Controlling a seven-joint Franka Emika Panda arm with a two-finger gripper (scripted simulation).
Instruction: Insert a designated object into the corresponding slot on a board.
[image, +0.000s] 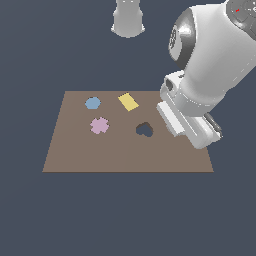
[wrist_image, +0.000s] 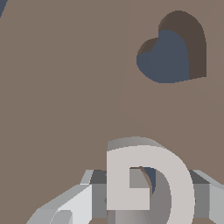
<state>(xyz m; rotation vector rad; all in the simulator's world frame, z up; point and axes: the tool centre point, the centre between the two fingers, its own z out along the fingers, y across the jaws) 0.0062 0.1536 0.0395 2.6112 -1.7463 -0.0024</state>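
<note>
Arm hangs low over the board (image: 75, 155) near its edge on the exterior view's right, wrist pointed down, prob so the white G (wrist_image: 146, 179) goes in flat. In the wrist view the G fills the near foreground with grey gripper (wrist_image: 144, 197) parts on both sides of it, so the tool looks pinched on the piece, though actual finger contact is hidden behind the G. A sliver of dark opening shows through the G's inner gap, maybe the G slot (wrist_image: 150, 177) right beneath; can't confirm, since the slot is otherwise covered in both views. Heart cut-out (wrist_image: 173, 50) sits apart from the piece, wrong hole. Judging by this, it's the lowering/alignment stage; piece not clearly seated yet. Blue hexagon (image: 92, 103), yellow rectangle (image: 128, 101), pink flower (image: 99, 125) lie well away toward the exterior view's left
</note>
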